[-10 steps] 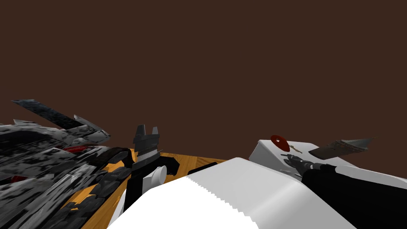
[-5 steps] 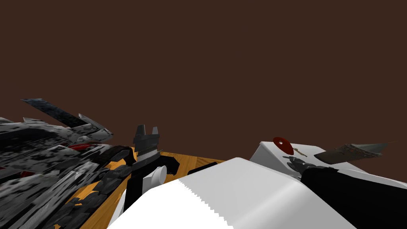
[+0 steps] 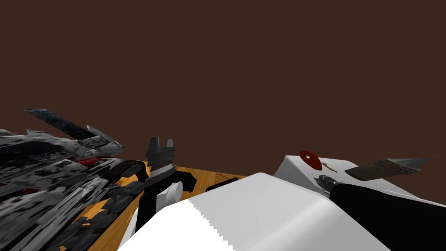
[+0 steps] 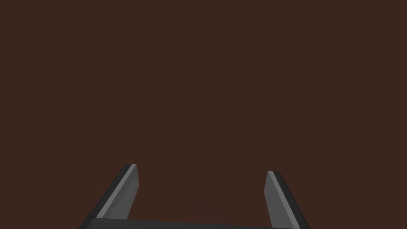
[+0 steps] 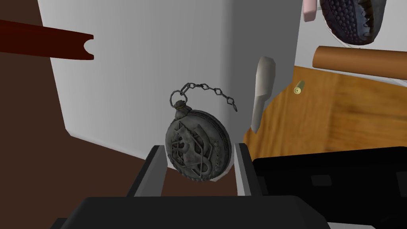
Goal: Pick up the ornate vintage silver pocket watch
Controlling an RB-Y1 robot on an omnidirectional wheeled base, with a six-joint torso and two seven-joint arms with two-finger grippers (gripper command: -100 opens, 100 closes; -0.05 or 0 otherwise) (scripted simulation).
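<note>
The right gripper point(image 5: 198, 175) pinches the pocket watch point(image 5: 197, 148) by its rim, at the edge of the white block point(image 5: 139, 79). It looks like dense, stiff, slick metal, so the rim suits; its chain point(image 5: 206, 88) trails loose. The left gripper point(image 4: 202, 195) gapes, well off the block

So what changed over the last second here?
The things shifted slightly at first; my view held still. The right gripper, shut on the pocket watch, seems to have drawn back a little over the white surface. The left gripper stayed open and idle; the red disc shifted with the white block.
</note>
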